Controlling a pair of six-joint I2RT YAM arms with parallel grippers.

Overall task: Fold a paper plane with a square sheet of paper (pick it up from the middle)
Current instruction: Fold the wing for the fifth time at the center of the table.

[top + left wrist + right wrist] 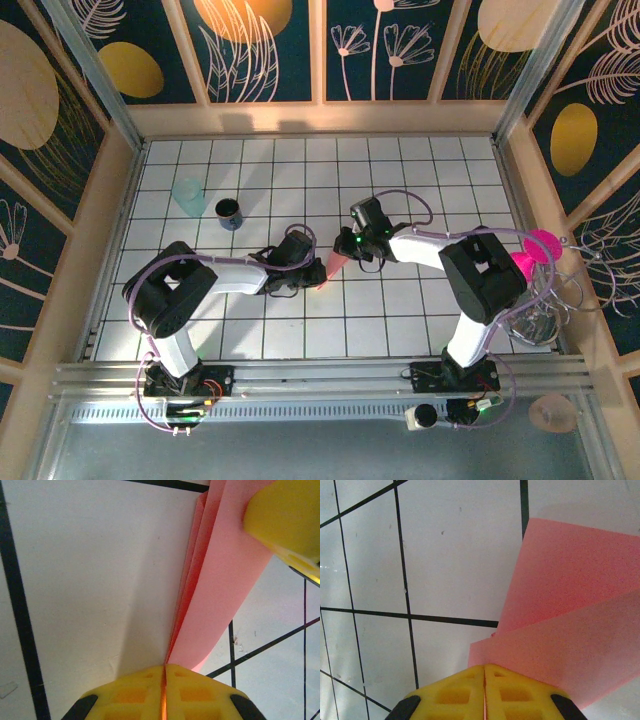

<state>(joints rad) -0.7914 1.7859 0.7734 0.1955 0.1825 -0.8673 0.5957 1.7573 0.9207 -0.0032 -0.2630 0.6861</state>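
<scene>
Far-left of tabletop [420,320]: clear cup [187,196], dark mug [229,213] just beside it. Left gripper [164,667] closed tight on folded pink paper [220,595], layers fanning out from the jaws. Paper near tabletop centre, held by the left gripper only. Right gripper [484,666] closed against its other end. Magenta disc [540,245] by right edge.

Table's a white board [400,170] with a black grid drawn over it, tile-style, boxed in by a pale wooden rim [320,120]. Back-left on it stands a see-through pale teal cup [187,196], with a small dark blue cup [229,213] just beside it. Up close, the white shows a few scuffs.
</scene>
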